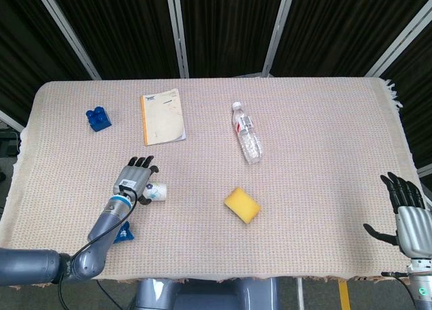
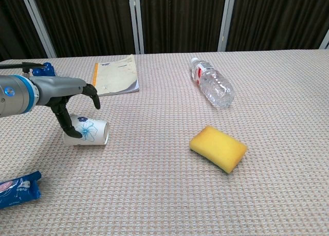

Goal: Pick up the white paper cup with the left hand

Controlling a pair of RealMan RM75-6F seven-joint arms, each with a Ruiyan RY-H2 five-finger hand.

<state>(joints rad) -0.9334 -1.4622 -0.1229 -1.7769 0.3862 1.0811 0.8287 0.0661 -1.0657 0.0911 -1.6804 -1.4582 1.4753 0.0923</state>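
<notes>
The white paper cup (image 2: 90, 132) with a blue flower print lies on its side on the table, mouth to the left; it also shows in the head view (image 1: 157, 192). My left hand (image 2: 71, 98) hovers over its open end, fingers spread and hanging down, the thumb (image 2: 65, 122) in front of the cup's mouth. Whether any finger touches the cup is unclear; nothing is gripped. From the head camera, the left hand (image 1: 135, 179) covers the cup's left part. My right hand (image 1: 407, 213) rests open at the table's near right corner, far from the cup.
A yellow sponge (image 2: 218, 148) lies right of the cup. A water bottle (image 2: 213, 88) lies further back, a notebook (image 2: 114, 75) behind the cup, and a blue brick (image 1: 98, 118) at the far left. A blue snack packet (image 2: 18, 188) sits near the front edge.
</notes>
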